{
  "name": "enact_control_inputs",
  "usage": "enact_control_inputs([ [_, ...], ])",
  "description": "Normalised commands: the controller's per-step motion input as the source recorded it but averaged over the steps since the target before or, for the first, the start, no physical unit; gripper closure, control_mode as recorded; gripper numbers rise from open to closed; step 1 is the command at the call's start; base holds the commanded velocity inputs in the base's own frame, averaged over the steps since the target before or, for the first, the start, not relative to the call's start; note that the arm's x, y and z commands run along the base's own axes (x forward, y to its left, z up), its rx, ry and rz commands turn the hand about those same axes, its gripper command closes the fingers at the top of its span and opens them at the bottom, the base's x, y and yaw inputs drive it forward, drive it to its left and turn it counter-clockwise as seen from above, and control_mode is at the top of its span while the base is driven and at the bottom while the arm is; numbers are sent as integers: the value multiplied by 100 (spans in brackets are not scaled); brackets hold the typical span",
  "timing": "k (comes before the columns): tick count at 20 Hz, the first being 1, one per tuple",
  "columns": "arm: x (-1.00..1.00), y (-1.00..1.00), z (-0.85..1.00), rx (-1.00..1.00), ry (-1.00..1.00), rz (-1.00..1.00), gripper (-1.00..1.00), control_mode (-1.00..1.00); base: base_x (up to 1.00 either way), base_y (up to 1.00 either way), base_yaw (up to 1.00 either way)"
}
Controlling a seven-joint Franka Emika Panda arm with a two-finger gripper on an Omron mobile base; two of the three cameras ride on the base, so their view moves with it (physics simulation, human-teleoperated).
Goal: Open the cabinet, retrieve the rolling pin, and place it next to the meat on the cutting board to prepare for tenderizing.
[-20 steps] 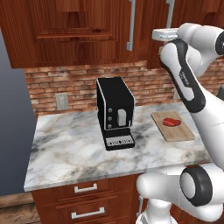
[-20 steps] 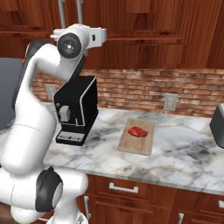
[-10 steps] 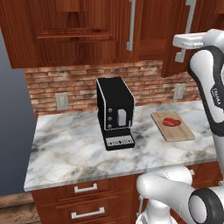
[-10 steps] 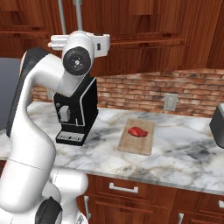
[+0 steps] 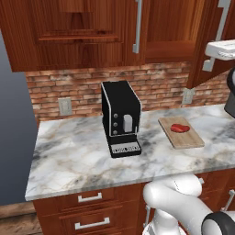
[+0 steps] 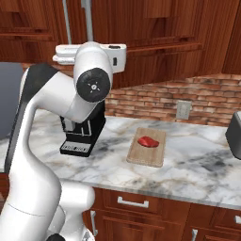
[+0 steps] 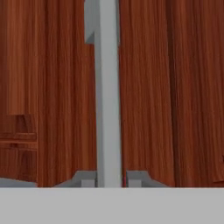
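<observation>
Up at cabinet (image 5: 174, 27) door, pincer (image 7: 108, 179) clamped on bar handle (image 7: 107, 96); pull along hinge arc, wrist square, grip firm.

i'm in a kitchen: marble counter (image 5: 73, 156), brick backsplash (image 5: 82, 89), wooden cabinet (image 5: 92, 32), black coffee machine (image 5: 120, 117).

We see a black coffee machine (image 5: 121, 117) standing upright on the marble counter (image 5: 69, 156) — its front faces outward, well apart from the counter's left end. Behind it runs a red brick backsplash (image 5: 82, 87) with a pale wall outlet (image 5: 64, 106) to the machine's left and another outlet (image 6: 183, 109) further right. Below the counter edge sit wooden drawer units (image 5: 87, 209) with short silver handles (image 5: 90, 198) — and a dark grey appliance (image 6: 235, 134) shows at the counter's far right.
</observation>
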Motion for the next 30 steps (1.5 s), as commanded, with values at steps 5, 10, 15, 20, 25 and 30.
enact_control_inputs([
  [5, -4, 0, -3, 0, 1, 0, -100, -100, 0, 0, 0],
  [10, -62, 0, -4, 0, -5, 0, -100, -100, 0, 0, 0],
  [15, -100, 0, 0, -2, -14, -1, -100, -100, 0, 0, 0],
  [20, -97, 23, -2, -7, -12, -2, -100, -100, 0, 0, 0],
  [25, -39, 89, -11, -24, -1, -5, -100, -100, 0, 0, 0],
  [30, 0, 100, -14, -31, 0, -11, -100, -100, 0, 0, 0],
])
